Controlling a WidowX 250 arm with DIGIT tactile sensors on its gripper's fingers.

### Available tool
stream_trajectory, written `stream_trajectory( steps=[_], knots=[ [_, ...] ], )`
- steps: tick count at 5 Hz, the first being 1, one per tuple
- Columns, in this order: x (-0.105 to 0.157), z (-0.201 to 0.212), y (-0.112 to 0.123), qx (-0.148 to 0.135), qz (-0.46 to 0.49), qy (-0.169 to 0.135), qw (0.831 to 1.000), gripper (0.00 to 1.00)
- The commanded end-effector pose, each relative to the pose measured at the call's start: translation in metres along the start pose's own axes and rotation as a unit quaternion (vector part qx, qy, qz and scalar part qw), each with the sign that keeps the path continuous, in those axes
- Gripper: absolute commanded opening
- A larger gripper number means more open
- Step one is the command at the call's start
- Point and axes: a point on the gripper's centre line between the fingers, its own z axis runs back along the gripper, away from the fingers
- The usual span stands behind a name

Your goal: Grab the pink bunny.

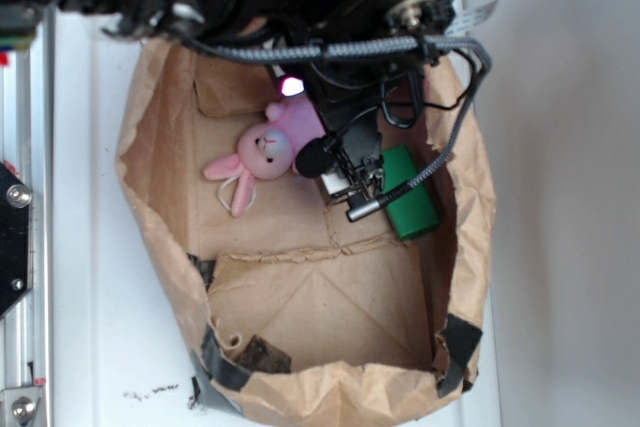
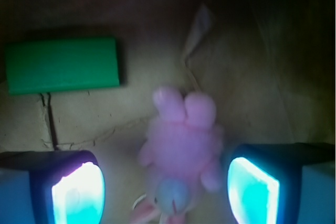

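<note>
While lying open on a white table (image 1: 90,247), brown paper bag (image 1: 300,317) contains: gripper (image 2: 165,192), jaws spread, unclenched, straddling the toy without contact; green block (image 2: 62,64), beside it; pink bunny (image 2: 181,145), between the pads, on bag floor.

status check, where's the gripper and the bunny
Gripper open, fingers either side of the pink bunny, not closed on it. Bunny lying on the paper bag floor. Green block off to one side, not in the way.
</note>
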Motion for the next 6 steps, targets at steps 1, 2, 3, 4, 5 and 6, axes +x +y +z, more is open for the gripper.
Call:
stream_trajectory(
  steps=[1, 2, 3, 4, 5, 6],
  knots=[
    [-0.006, 0.001, -0.003, -0.02, 0.035, -0.011, 0.999, 1.0],
    [0.0, -0.016, -0.003, 0.002, 0.041, -0.02, 0.999, 1.0],
    [0.0, -0.016, -0.003, 0.002, 0.041, -0.02, 0.999, 1.0],
    [0.0, -0.016, -0.003, 0.002, 0.041, -0.02, 0.999, 1.0],
    [0.0, -0.016, -0.003, 0.002, 0.041, -0.02, 0.999, 1.0],
    [0.002, -0.026, 0.003, 0.002, 0.036, -0.022, 0.999, 1.0]
  ],
)
